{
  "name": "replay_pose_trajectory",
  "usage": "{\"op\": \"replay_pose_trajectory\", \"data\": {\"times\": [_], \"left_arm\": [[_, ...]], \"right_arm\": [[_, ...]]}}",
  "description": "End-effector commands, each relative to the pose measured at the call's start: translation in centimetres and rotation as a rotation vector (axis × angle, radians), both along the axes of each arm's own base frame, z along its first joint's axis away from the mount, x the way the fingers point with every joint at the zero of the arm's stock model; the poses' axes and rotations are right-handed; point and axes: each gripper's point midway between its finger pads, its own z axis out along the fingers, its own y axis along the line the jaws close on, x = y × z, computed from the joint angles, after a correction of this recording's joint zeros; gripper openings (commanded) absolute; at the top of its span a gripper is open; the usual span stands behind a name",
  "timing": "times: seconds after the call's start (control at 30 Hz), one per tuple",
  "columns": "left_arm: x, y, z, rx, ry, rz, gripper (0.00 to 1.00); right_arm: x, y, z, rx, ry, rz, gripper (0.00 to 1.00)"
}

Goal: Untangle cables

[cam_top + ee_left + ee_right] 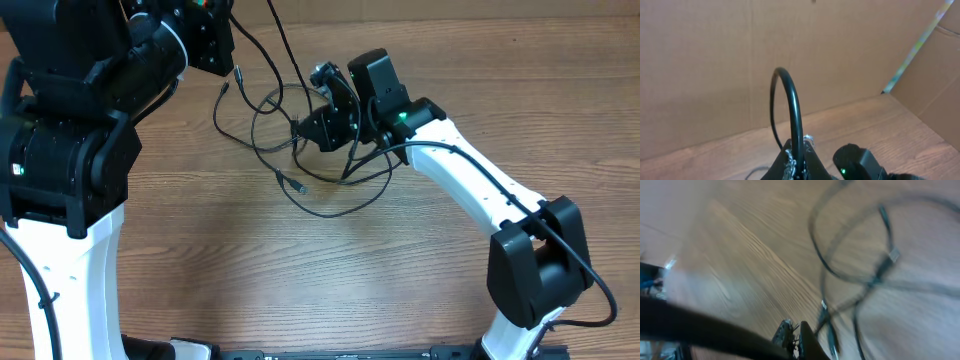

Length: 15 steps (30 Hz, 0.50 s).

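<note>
Pinching a lifted cable (793, 100) between fingers pressed tight together, the left tool (797, 162) sits raised well above the worktop (300, 290). The cord arches up out of its tips against a cardboard wall (715, 60). Held high like that, it probably serves as an anchor, so one strand is drawn up out of the knot while the other arm works below.

The right tool (306, 128) is held in the air above the cables (285, 150), its fingers also closed together. In the right wrist view (badly blurred) a thin strand runs just beside the fingertips (786, 332), but whether it is actually caught between them I cannot tell.

Outward from there, the cables lie as loose overlapping loops on the wood between the two arms. One small plug (294, 185) lies free at the near edge of the tangle, and another loop trails toward the left arm.

The tangle looks far from sorted.
</note>
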Motion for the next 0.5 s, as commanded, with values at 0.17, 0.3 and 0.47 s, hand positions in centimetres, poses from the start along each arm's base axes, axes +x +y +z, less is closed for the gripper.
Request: {"op": "replay_pose_trajectory", "data": {"times": [0.17, 0.3, 0.47], "left_arm": [[-0.8, 0.2, 0.3, -0.008, 0.000, -0.001, 0.04], [-0.7, 0.2, 0.1, -0.007, 0.007, -0.001, 0.04], [-0.7, 0.2, 0.1, -0.006, 0.008, -0.001, 0.04]], "right_arm": [[0.9, -9.2, 13.2, -0.181, -0.218, -0.406, 0.04], [-1.1, -13.6, 19.7, -0.170, -0.259, -0.640, 0.04], [-3.5, -15.7, 22.9, -0.076, -0.233, -0.775, 0.04]]}}
